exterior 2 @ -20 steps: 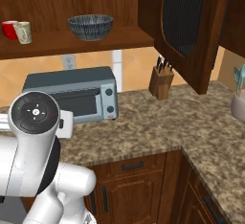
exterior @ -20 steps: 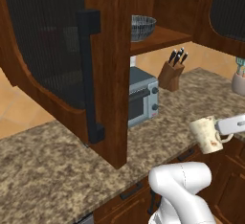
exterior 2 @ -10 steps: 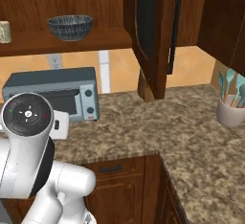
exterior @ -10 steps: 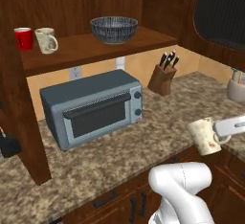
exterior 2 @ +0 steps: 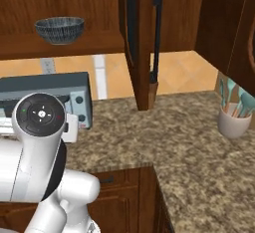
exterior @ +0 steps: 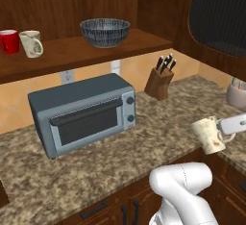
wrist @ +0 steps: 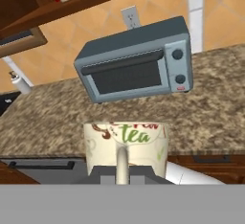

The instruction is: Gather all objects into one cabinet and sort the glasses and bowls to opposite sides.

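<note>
My gripper [exterior: 221, 128] is shut on a cream speckled mug [exterior: 207, 134] and holds it in the air over the counter's front edge, at the right of the left base view. In the hand view that mug [wrist: 125, 144] sits close in front of my gripper [wrist: 122, 171], handle toward the camera, with "tea" lettering on it. The cabinet shelf [exterior: 72, 52] carries a red mug [exterior: 8, 41], a second cream mug [exterior: 31, 43] and the dark ribbed bowl [exterior: 104, 31]. The bowl [exterior 2: 60, 29] also shows on the shelf [exterior 2: 94, 44] in the right base view.
A blue-grey toaster oven [exterior: 82, 112] stands on the granite counter [exterior: 158, 137] under the shelf. A knife block [exterior: 160, 79] is behind it on the right. A beige utensil pot [exterior 2: 234, 120] stands at the counter's right end. An open cabinet door [exterior 2: 142, 38] hangs edge-on.
The whole picture has shifted as the base moved, so the shelf, oven and door sit elsewhere in both views. The cream mug stays held in my gripper.
</note>
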